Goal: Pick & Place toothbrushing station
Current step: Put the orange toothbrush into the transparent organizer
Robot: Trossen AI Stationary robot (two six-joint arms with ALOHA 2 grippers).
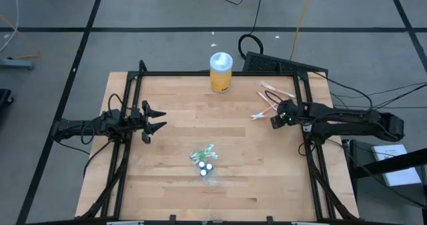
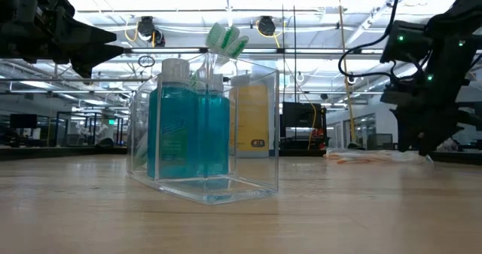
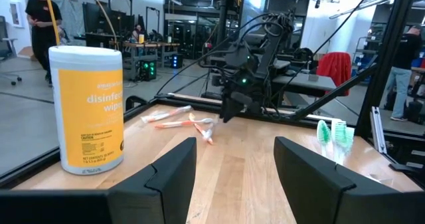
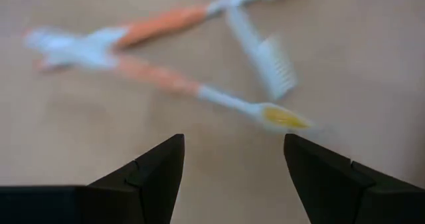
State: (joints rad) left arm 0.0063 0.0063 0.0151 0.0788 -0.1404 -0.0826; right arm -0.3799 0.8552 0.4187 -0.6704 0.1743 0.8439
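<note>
The toothbrushing station (image 1: 205,165) is a small clear plastic box holding blue bottles and green toothbrushes. It stands on its base at the table's near middle (image 2: 203,133), and no gripper touches it. My left gripper (image 1: 159,118) waits open at the table's left, pointing level toward the right; its fingers (image 3: 174,164) have nothing between them. My right gripper (image 1: 275,121) is open at the far right. It tilts downward above a few orange-and-white toothbrushes (image 4: 166,78), clear of them.
A yellow-orange jar with a white lid (image 1: 221,72) stands at the table's far middle. The loose orange-and-white toothbrushes (image 1: 272,98) lie at the far right corner. Black frame rails (image 1: 127,151) run along the left and right edges. Bare wood lies around the station.
</note>
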